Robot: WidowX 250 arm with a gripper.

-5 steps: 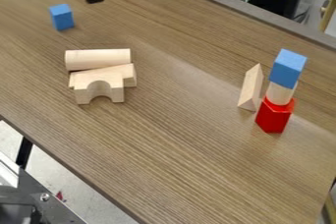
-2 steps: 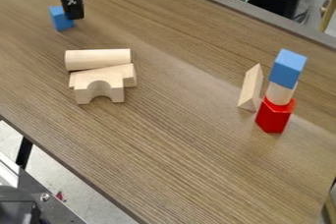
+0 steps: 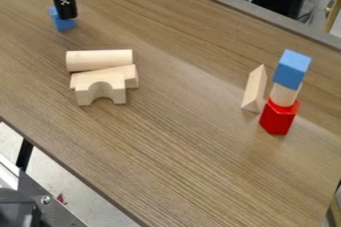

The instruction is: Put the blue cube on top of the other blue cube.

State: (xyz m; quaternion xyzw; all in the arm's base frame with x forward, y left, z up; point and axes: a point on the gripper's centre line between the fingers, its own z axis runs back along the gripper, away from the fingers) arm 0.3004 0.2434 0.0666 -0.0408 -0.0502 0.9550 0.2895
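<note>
Sitting upper left on wood table [image 3: 186,171]: blue cube [image 3: 65,25], partly covered by black gripper [image 3: 67,17] right at it. Can't tell how far open the claw is or whether it has hold of the cube. Next, left of middle: plain wood cylinder [image 3: 100,59] on its side, wood block [image 3: 130,75] just beside it, arch block [image 3: 86,91] nearest camera. Far right: wood triangular prism [image 3: 254,91], then stack, red block [image 3: 277,119] at bottom, short pale cylinder [image 3: 283,95] between, other blue cube [image 3: 291,70] on top.
</note>
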